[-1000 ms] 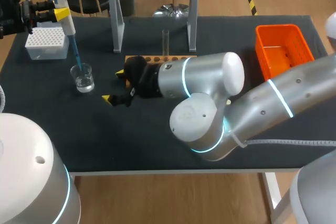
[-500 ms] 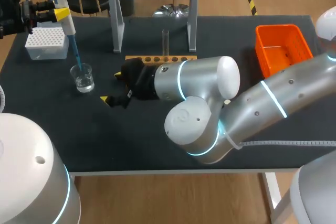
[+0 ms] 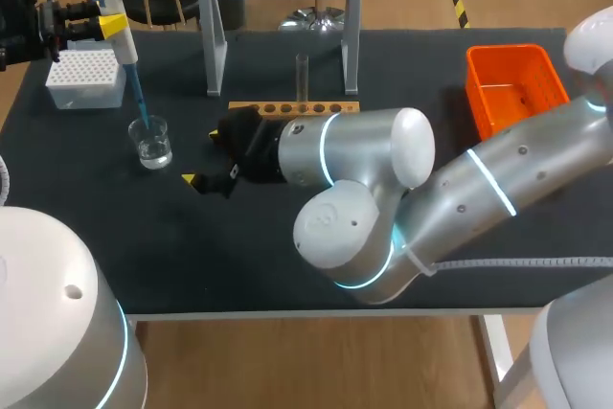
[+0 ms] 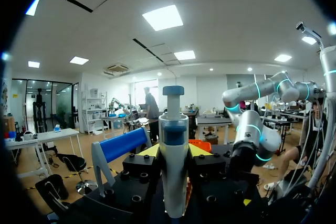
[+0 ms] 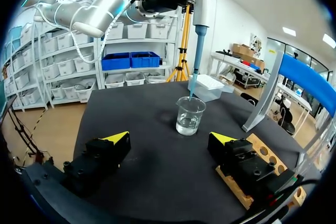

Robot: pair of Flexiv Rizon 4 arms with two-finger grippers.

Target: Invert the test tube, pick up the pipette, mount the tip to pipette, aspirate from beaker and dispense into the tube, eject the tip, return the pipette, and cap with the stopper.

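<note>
The left gripper (image 3: 107, 24) seems clamped on the pipette (image 3: 122, 37), whose tip dips into the beaker (image 3: 151, 141). At the beaker's three o'clock the right gripper (image 3: 206, 157) hovers, fingers apart. At its two o'clock the test tube (image 3: 302, 79) stands in the rack (image 3: 316, 106).

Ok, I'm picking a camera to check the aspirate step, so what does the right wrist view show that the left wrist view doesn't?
Only the right wrist view: the beaker with the pipette tip pointing down into it, the tip box, the wooden rack, and the open right gripper. Only the left wrist view: the plunger close up, the orange bin, the right arm. Both: the pipette body held in the left gripper, and the blue-barred stand.
</note>
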